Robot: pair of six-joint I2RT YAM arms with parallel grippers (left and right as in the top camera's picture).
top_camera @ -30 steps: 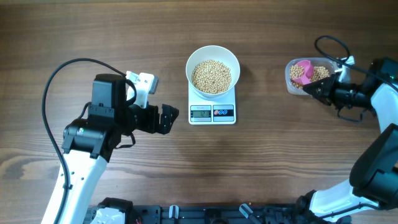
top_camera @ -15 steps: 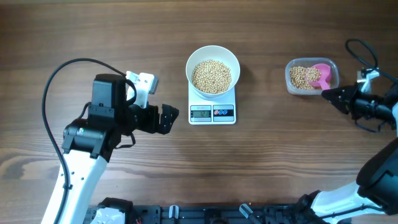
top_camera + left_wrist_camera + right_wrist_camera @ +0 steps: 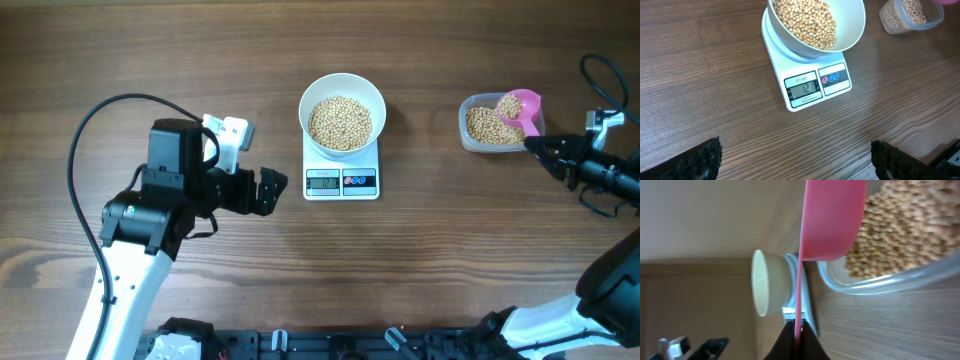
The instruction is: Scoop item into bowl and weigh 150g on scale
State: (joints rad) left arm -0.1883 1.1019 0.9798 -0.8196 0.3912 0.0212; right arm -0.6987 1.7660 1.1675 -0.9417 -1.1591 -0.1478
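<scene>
Right gripper [image 3: 541, 150] has pulled back to the right vs a sec ago. The pink scoop [image 3: 521, 104] has gone from the tub's left side to its far right corner. Jaws are fully closed, pinching the scoop's thin handle; in the right wrist cam the handle runs straight up from btwn the fingertips [image 3: 812, 350] to the cup. Cup sits over the corner of the clear tub [image 3: 467, 128], which is part-filled w/ beans [image 3: 484, 125], and has a heap in it too; can't tell if cup touches the tub rim.

Left gripper [image 3: 268, 190] hasn't moved: jaws wide apart, nothing in them, over bare table [image 3: 440, 270] just left of the scale [image 3: 341, 182]. White bowl [image 3: 342, 85] sits on the scale w/ a layer of beans inside. Display looks like 121 in left wrist cam.

Hard to see:
- right arm cut off at frame edge
- left wrist cam shows only the finger pads [image 3: 700, 160] at the bottom corners, w/ bowl's far rim & most of tub cropped
</scene>
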